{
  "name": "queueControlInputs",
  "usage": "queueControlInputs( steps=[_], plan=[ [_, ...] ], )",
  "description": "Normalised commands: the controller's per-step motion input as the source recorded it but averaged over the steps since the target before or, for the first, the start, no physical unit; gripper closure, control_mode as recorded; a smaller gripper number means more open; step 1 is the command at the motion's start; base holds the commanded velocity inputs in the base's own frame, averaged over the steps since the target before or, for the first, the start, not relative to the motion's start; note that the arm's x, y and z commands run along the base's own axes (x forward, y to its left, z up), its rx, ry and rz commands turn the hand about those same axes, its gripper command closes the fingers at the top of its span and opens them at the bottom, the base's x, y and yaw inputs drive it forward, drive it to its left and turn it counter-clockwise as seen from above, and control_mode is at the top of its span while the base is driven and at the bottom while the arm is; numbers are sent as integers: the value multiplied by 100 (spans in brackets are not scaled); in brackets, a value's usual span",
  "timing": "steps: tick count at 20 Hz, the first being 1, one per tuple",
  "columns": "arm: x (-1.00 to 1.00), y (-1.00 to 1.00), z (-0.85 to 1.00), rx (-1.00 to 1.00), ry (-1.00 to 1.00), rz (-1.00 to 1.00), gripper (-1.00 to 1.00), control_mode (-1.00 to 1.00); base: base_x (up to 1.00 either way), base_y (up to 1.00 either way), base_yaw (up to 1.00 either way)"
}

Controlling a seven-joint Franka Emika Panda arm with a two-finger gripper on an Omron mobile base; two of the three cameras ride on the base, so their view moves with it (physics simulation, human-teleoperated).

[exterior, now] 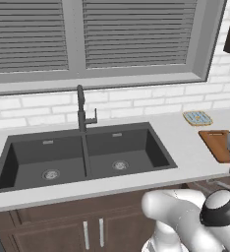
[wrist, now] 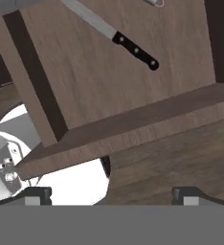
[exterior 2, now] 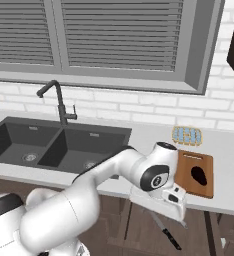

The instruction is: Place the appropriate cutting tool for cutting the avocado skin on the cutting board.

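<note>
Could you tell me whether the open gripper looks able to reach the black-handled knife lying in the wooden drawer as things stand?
Probably yes. In the hand view the black-handled, steel-bladed knife lies flat on the bare brown wooden drawer floor, uncovered. The open gripper points toward it, with just the drawer's front wall between them to pass over.

The left base view looks forward and down from behind the arm, squarely at the sink [exterior: 85,156] below the window [exterior: 102,37], with the cutting board [exterior: 216,144] cut off at its right edge. The right base view stands further right and faces the same counter [exterior 2: 154,137] at a slant, sharing sink [exterior 2: 59,145], faucet [exterior 2: 59,102] and board [exterior 2: 195,172]. The hand view sits low and close, looking down into an open wooden drawer [wrist: 114,86] that holds a knife [wrist: 114,34].
</note>
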Motion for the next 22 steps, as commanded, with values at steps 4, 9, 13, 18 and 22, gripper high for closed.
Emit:
queueControlInputs(
  steps=[4,9,13,18,22],
  plan=[
    [16,-21,-76,2,1,17,-100,-100,0,0,0],
    [0,-20,-64,4,-8,19,-100,-100,0,0,0],
    [0,-15,-46,7,-1,15,-100,-100,0,0,0],
    [3,-16,-29,7,0,11,-100,-100,0,0,0],
    [19,-14,-24,5,0,10,-100,-100,0,0,0]
  ],
)
